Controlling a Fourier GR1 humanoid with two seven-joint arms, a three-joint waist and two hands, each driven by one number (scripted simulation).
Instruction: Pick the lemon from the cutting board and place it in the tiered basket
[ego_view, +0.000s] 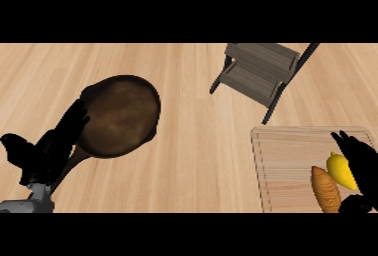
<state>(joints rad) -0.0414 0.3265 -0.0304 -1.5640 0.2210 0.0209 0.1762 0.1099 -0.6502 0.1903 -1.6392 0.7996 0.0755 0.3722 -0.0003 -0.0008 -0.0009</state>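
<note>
Where rt hand (365, 162) sits, oval lemon (340, 170) on wood board (288, 160).

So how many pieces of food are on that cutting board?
2. A yellow lemon lies near the cutting board's right edge, beside the right hand; an orange-brown long item lies just left of it. The hand may hide more.

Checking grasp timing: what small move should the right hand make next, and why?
Probably curl the right hand round the lemon: the hand is open right beside it on the board, holding nothing.
</note>
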